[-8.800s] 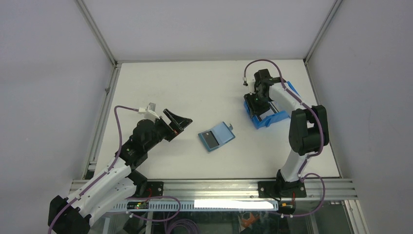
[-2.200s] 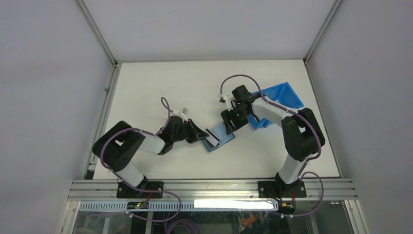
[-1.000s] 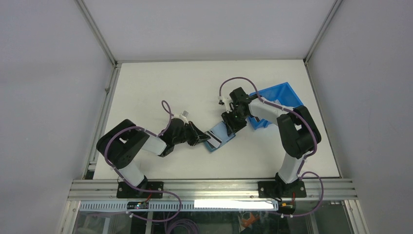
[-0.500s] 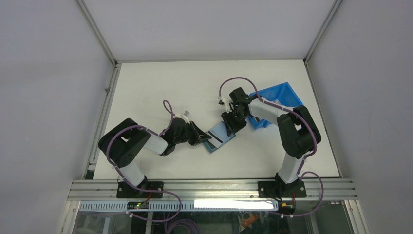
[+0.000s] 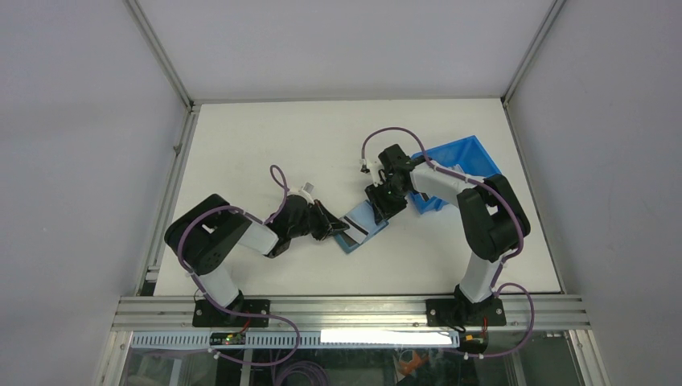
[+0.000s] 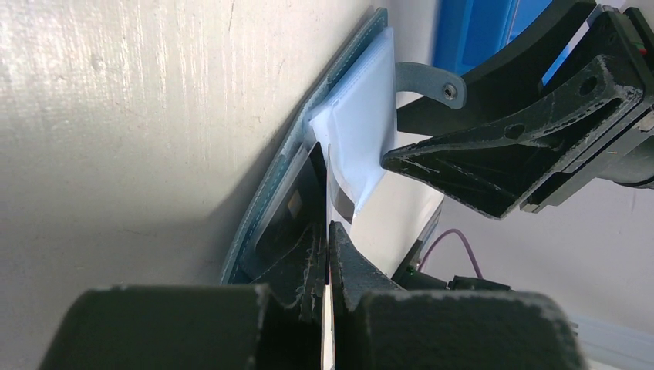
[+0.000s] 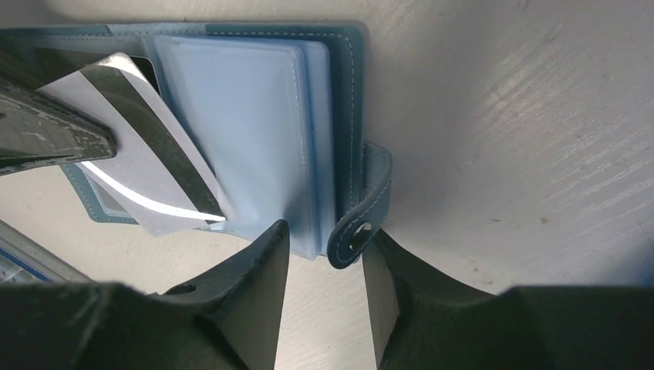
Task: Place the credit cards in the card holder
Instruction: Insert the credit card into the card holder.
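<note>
White table (image 5: 265, 145), card holder (image 7: 247, 131) partly hidden beneath left tool (image 5: 338, 228)

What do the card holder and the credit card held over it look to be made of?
The card holder looks like leather or faux leather, matte teal, given the stitched border. Its inner sleeves look like smooth light-blue vinyl. The credit card seems to be thin rigid plastic, glossy, with a bright glare line across its dark stripe.

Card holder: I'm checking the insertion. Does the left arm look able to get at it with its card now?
Likely yes. The left gripper, shut on a credit card, has it over the open card holder; the right gripper straddles the snap tab, off to one side.
</note>
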`<state>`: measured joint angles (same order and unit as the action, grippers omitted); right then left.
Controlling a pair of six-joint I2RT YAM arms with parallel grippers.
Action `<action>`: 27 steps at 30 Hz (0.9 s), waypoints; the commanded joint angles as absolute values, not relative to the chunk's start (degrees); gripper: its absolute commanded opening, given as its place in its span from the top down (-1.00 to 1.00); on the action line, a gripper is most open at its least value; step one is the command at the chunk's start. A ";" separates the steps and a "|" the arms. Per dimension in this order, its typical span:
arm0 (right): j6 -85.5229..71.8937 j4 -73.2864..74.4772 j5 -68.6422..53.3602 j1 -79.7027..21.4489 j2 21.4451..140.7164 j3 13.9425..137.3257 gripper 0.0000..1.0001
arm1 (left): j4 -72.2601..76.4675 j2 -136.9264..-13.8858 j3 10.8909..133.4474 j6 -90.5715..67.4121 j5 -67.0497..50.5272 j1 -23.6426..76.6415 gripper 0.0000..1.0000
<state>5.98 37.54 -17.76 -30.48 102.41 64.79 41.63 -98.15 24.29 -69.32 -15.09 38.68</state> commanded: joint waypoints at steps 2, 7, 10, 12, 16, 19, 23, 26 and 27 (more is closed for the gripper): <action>5.37 35.68 -17.95 -31.30 101.78 64.07 0.15 | 43.39 -96.55 24.53 -66.07 -12.18 38.94 1.00; 5.38 35.68 -18.02 -31.31 101.93 64.16 0.15 | 43.26 -95.77 23.57 -65.45 -11.61 38.68 1.00; 5.36 35.75 -18.02 -31.34 101.95 64.16 0.15 | 43.67 -96.67 24.24 -65.56 -12.16 38.58 1.00; 5.41 35.80 -18.02 -31.32 101.80 64.11 0.15 | 43.68 -97.26 24.94 -65.57 -12.78 38.64 1.00; 5.41 35.83 -18.02 -31.34 101.78 64.14 0.15 | 43.42 -98.25 25.85 -65.63 -13.52 38.64 1.00; 5.36 35.92 -18.19 -31.42 101.84 64.16 0.15 | 42.89 -98.92 26.63 -65.78 -14.35 38.67 1.00; 5.36 35.94 -18.45 -31.45 102.19 64.41 0.14 | 42.13 -100.45 27.91 -66.56 -16.08 38.67 1.00; 5.32 35.95 -18.50 -31.48 102.27 64.48 0.15 | 41.41 -100.85 27.88 -66.79 -16.47 38.67 1.00; 5.29 35.95 -18.53 -31.51 102.30 64.59 0.14 | 41.01 -100.86 27.86 -66.72 -16.65 38.67 1.00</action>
<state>5.87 37.43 -17.80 -30.65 102.41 64.77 41.36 -100.27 26.87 -68.07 -15.66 38.63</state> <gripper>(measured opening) 0.427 0.009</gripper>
